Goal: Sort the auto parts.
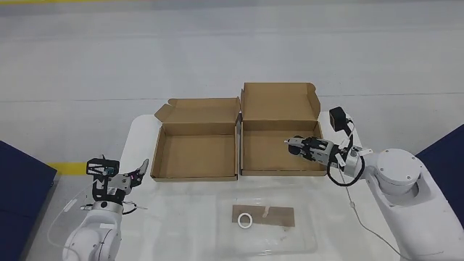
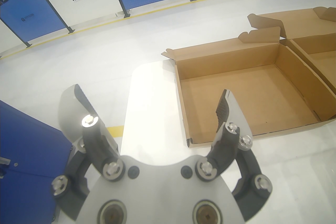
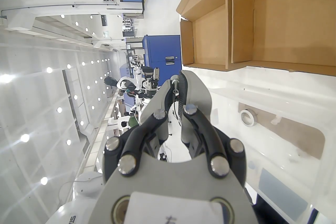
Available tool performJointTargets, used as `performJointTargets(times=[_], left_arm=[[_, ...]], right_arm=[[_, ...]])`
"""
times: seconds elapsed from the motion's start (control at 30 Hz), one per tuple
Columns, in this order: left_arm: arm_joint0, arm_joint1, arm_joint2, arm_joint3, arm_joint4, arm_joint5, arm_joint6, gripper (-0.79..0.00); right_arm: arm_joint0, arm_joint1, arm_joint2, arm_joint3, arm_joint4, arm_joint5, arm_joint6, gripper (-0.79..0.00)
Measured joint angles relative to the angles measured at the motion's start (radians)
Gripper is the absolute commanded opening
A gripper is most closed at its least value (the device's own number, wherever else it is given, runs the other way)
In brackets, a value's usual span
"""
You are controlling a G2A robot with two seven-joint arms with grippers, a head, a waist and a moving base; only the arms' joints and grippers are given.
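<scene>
Where the white table [image 1: 181,203] spreads beneath both arms, two open cardboard boxes sit side by side at its far edge, lids folded back. The left box [image 1: 196,156] and the right box [image 1: 268,152] touch along one wall, and both floors look bare. A clear plastic tray [image 1: 304,235] rests nearer the robot, in front of the boxes, with a flat cardboard sheet [image 1: 279,216] lying inside it. The left gripper [image 2: 151,89] hovers over the table's left end, just beside the left box, its claw released and fingers spread wide. The right gripper [image 3: 178,78] hangs over the right box, fingers clenched together; a small metal part is pinched there. A white ring [image 1: 245,221] lies on the sheet's left end.
</scene>
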Motion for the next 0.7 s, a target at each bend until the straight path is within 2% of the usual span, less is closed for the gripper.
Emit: performJointTargets(times=[0.4, 0.5, 0.7], left_arm=[[0.0, 0.0, 0.0, 0.0, 0.0, 0.0, 0.0, 0.0], [0.0, 0.0, 0.0, 0.0, 0.0, 0.0, 0.0, 0.0], [0.0, 0.0, 0.0, 0.0, 0.0, 0.0, 0.0, 0.0]], right_arm=[[0.0, 0.0, -0.001, 0.0, -0.007, -0.002, -0.007, -0.785], [0.01, -0.001, -0.015, -0.007, -0.062, 0.017, -0.065, -0.785], [0.086, -0.004, -0.099, -0.004, -0.229, 0.123, -0.15, -0.785]])
